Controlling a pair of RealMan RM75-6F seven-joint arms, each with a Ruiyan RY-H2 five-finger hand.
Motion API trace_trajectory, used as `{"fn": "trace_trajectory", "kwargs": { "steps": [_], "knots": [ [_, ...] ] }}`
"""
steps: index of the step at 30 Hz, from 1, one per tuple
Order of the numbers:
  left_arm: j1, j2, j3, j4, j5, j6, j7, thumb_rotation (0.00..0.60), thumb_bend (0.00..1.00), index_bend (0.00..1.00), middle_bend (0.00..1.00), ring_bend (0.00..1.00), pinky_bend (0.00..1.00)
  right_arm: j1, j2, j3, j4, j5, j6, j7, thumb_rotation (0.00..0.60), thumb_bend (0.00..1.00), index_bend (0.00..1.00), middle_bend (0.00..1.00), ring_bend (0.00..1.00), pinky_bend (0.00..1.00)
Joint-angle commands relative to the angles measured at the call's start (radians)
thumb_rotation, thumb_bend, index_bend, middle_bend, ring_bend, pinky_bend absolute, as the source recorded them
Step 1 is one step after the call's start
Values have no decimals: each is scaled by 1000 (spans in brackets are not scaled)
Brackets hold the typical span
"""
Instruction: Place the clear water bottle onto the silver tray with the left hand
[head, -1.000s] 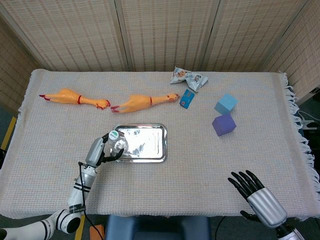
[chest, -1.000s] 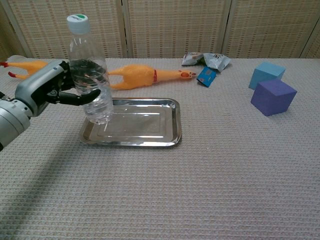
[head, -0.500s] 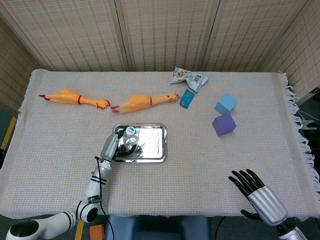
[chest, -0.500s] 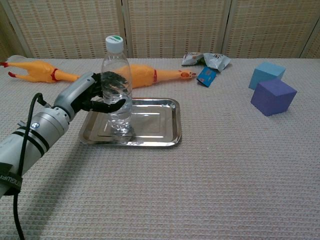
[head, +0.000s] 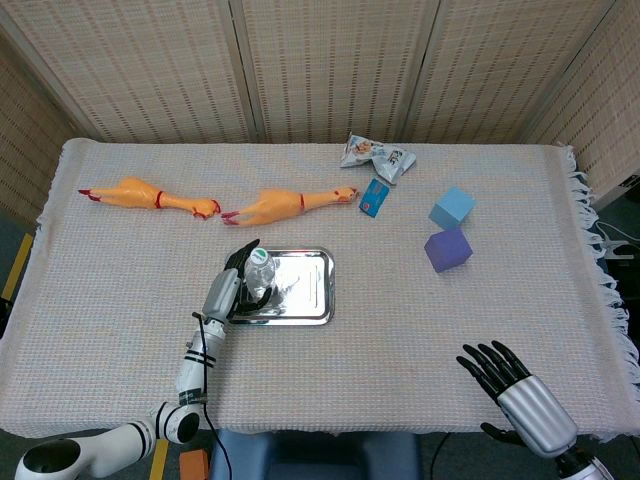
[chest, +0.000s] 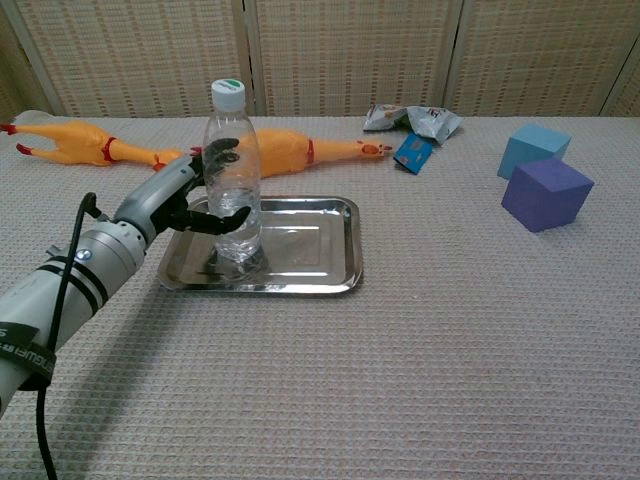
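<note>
Woven screens back a table (head: 400, 330) under a pale textured cloth. On it, the clear water bottle (chest: 232, 175) stands upright on the left part of the silver tray (chest: 305, 250). Left hand (chest: 190, 190) sits beside the bottle with fingers spread around it; whether they touch it I cannot tell. Right hand (head: 515, 390) waits at the near right edge, fingers apart, holding nothing. Two rubber chickens (head: 285, 205) lie behind the tray; blue cube (head: 452, 208) and purple cube (head: 447, 249) sit right
</note>
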Motion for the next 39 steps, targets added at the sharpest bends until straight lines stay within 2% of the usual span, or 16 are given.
{"fn": "trace_trajectory", "kwargs": {
  "steps": [1, 15, 22, 25, 29, 35, 39],
  "knots": [
    [5, 18, -1, -25, -11, -11, 13, 600, 362, 0, 0, 0, 0, 0, 0, 0, 0, 0, 0, -1, 600, 8, 0, 0, 0, 0],
    [32, 105, 17, -133, -8, -4, 48, 600, 345, 0, 0, 0, 0, -3, -3, -2, -7, 0, -6, -23, 600, 8, 0, 0, 0, 0],
    [70, 177, 83, -157, 36, 20, 102, 600, 345, 0, 0, 0, 0, -5, 1, -4, -10, 2, -7, -28, 600, 9, 0, 0, 0, 0],
    [120, 233, 145, -169, 92, 88, 150, 600, 346, 0, 0, 0, 0, -8, 3, 0, -10, 5, 3, -25, 600, 8, 0, 0, 0, 0],
    [223, 323, 233, -181, 177, 243, 189, 600, 344, 0, 0, 0, 0, -6, 2, 3, -13, 15, -7, -28, 600, 8, 0, 0, 0, 0],
    [431, 446, 368, -134, 286, 527, 283, 600, 348, 0, 0, 0, 0, -8, 1, 4, -21, 21, -14, -41, 600, 8, 0, 0, 0, 0],
    [504, 516, 402, -187, 291, 578, 367, 600, 349, 0, 0, 0, 0, -12, -4, 13, -25, 37, -14, -53, 600, 8, 0, 0, 0, 0]
  ]
}}
